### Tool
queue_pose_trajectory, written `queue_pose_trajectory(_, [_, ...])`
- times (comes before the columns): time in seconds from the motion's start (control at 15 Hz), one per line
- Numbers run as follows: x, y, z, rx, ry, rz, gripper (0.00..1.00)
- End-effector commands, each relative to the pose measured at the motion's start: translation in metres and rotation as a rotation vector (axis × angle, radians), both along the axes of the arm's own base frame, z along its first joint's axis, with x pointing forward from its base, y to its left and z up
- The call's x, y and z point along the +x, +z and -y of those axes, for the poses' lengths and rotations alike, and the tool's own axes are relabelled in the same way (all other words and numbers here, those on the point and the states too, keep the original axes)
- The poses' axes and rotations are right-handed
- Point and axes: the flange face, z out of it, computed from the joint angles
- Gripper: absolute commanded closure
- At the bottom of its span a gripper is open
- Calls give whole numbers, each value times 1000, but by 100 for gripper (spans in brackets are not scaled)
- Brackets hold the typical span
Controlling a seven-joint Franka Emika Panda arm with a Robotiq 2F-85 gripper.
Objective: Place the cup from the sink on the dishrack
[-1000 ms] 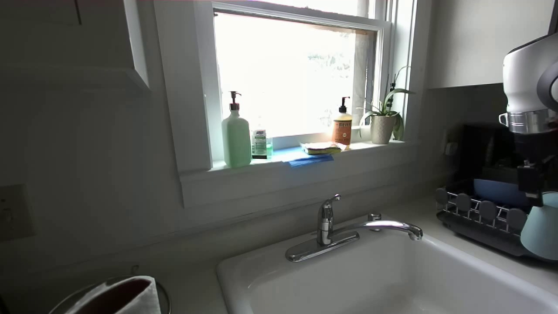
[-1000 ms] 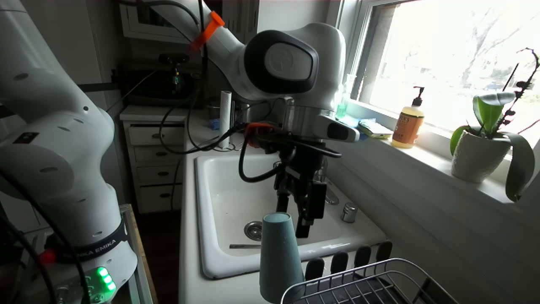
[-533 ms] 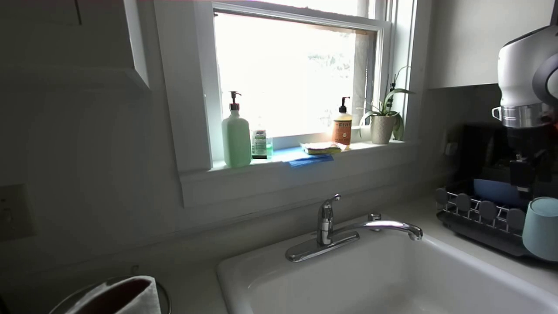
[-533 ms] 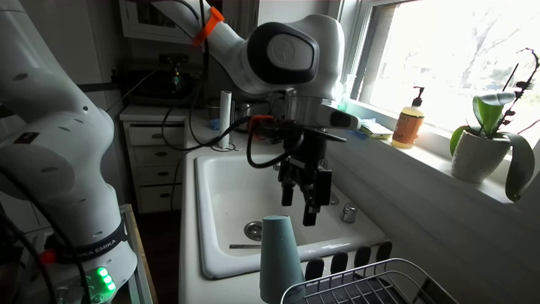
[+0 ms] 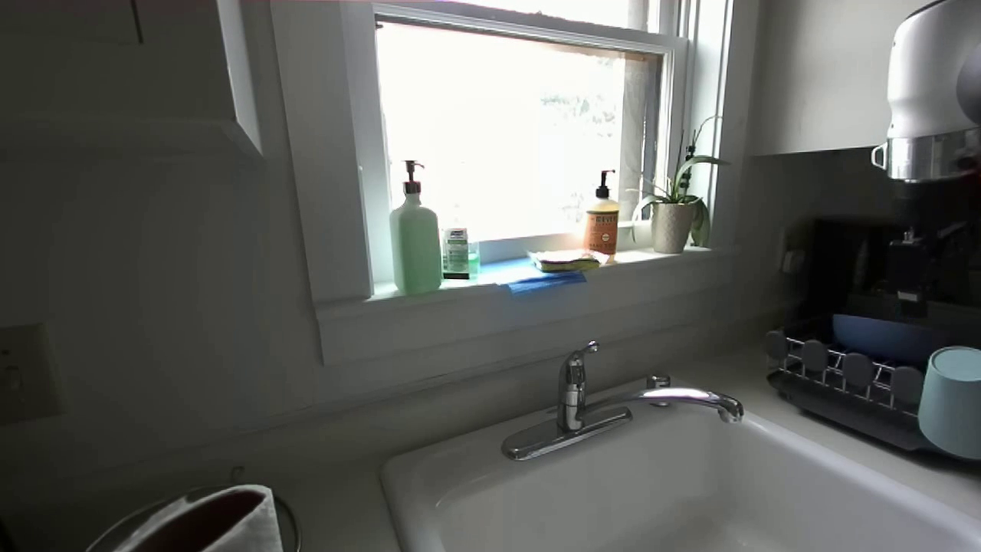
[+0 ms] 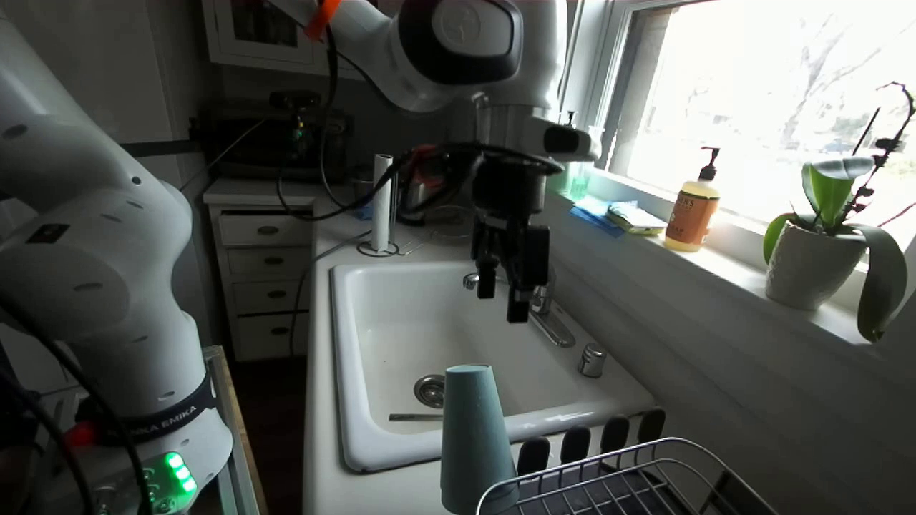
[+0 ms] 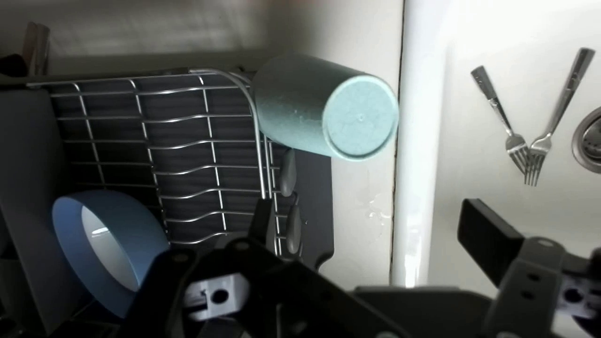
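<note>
The pale blue-green cup is upside down at the end of the row of grey prongs on the side of the dishrack. It also shows in another exterior view and in the wrist view. Its mouth is hidden, so I cannot tell whether a prong is inside it. The dark wire rack stands beside the white sink. My gripper is open and empty, above the cup's level and apart from it. In the wrist view the fingers are wide apart, with part of the rack, counter and sink edge between them.
A blue bowl lies in the rack. Forks lie in the sink near the drain. The faucet stands at the sink's back edge. A potted plant and an orange soap bottle stand on the windowsill.
My gripper has risen from beside the cup's top to well above it. The cup dipped slightly between the two earlier moments and has stayed still since.
</note>
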Motion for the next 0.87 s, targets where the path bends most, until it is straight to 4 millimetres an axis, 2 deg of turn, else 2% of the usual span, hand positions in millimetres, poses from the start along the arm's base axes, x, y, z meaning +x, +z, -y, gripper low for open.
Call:
queue_pose_trajectory(0.0, [-17,47,-27,-34,-88,60,0])
queue_pose_trajectory(0.2, [-27,78,-47,-79,-216,131,0])
queue_pose_trajectory(0.53, [-35,110,-74,-142,-443,252,0])
queue_pose_trajectory(0.6, [-29,98,-65,-134,-353,215,0])
queue_pose_trajectory(0.8, [-31,106,-75,-152,-405,248,0])
